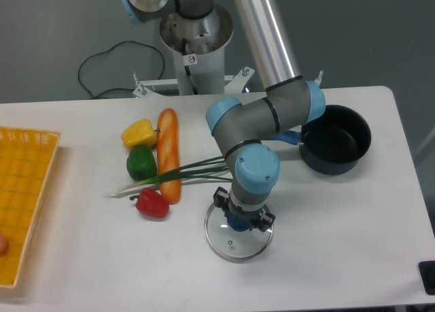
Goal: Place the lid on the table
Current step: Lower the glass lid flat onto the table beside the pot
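My arm bends down at lower centre, wrist vertical, my claw (239, 220) half open around the blue knob of the lid (238, 236) above the table (340, 244).

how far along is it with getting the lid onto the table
Nearly done. The glass lid is off the saucepan and low over the white table, in front of the vegetables. The gripper is at its blue knob; whether it grips can't be told. Left: release and retreat.

Bright even overhead light, soft faint shadows, sharp focus, no glare
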Robot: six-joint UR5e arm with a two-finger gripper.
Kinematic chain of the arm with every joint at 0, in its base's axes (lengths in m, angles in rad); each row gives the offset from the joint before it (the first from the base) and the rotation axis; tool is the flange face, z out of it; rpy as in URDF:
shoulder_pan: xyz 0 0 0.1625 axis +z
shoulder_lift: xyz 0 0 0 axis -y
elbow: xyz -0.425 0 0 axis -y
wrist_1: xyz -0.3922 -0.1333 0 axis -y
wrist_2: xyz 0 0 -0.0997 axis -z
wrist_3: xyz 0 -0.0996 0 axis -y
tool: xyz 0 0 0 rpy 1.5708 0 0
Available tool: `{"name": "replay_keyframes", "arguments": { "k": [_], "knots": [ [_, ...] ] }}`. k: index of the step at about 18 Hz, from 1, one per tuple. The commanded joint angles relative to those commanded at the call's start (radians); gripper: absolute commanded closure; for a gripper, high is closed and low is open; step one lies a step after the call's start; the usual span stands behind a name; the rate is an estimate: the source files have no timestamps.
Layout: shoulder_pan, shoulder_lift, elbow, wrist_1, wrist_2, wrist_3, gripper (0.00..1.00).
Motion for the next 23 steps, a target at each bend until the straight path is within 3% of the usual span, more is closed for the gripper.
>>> {"name": "replay_keyframes", "arguments": {
  "k": [23],
  "knots": [
    [-0.008, -0.008, 0.000, 0.000, 0.005, -0.003, 0.40]
  ]
}}
